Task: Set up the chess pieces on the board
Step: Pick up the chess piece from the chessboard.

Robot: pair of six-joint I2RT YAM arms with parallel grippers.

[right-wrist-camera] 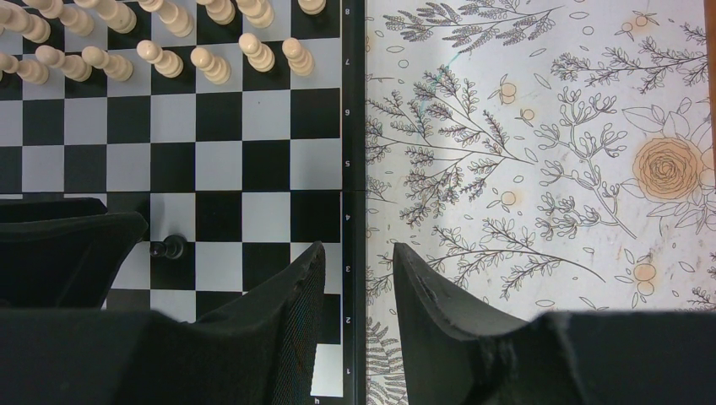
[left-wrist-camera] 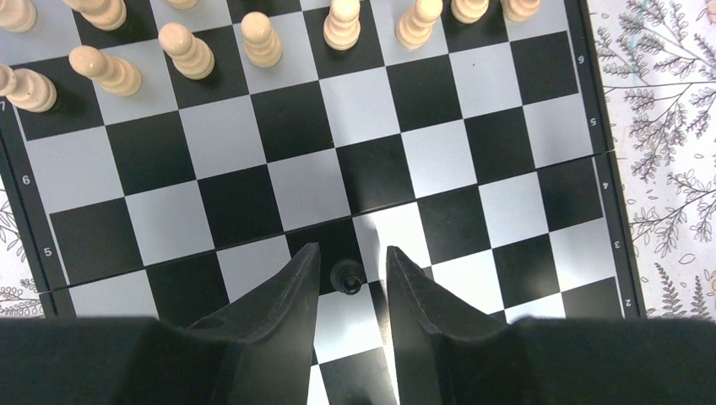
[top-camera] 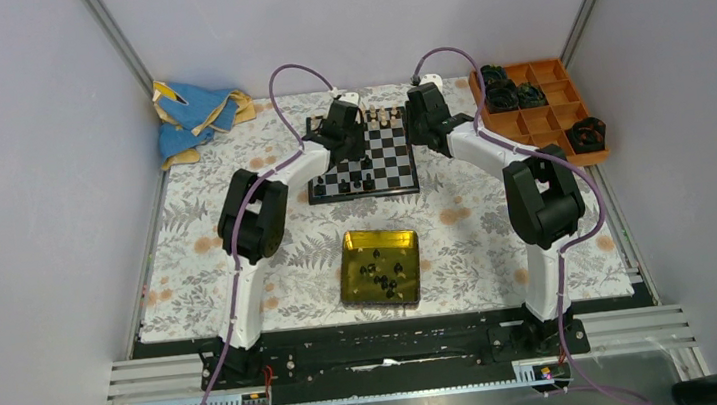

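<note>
Black fingers (left-wrist-camera: 287, 291) of the left gripper (left-wrist-camera: 352, 251) fill the bottom of the left wrist view. They are spread apart, with 1 tiny black piece (left-wrist-camera: 346, 277) standing upright between them on a dark square of the board (left-wrist-camera: 363, 110), and as far as I can tell neither finger touches it. The gaps on each side are narrow, so a sideways drift on lifting, or a lopsided squeeze, could tip the piece or slide it across the line into the next square. It is also dark on dark and easy to misjudge. Further out, the cream pieces (left-wrist-camera: 262, 40) stand in 2 tight rows at the far edge, and a long reach could bowl them over. Toward the middle of the top view, the yellow tin (top-camera: 346, 264) holds more black pieces (top-camera: 383, 278) lying loose and close together, so a pinch there may catch 2 or let 1 squirt away. On the right, the right gripper (right-wrist-camera: 356, 249) hangs unclenched and empty over the board's right frame and the flowered cloth (right-wrist-camera: 523, 169). Both grippers sit close over the same small board, so I judge a bump between them the biggest risk.
</note>
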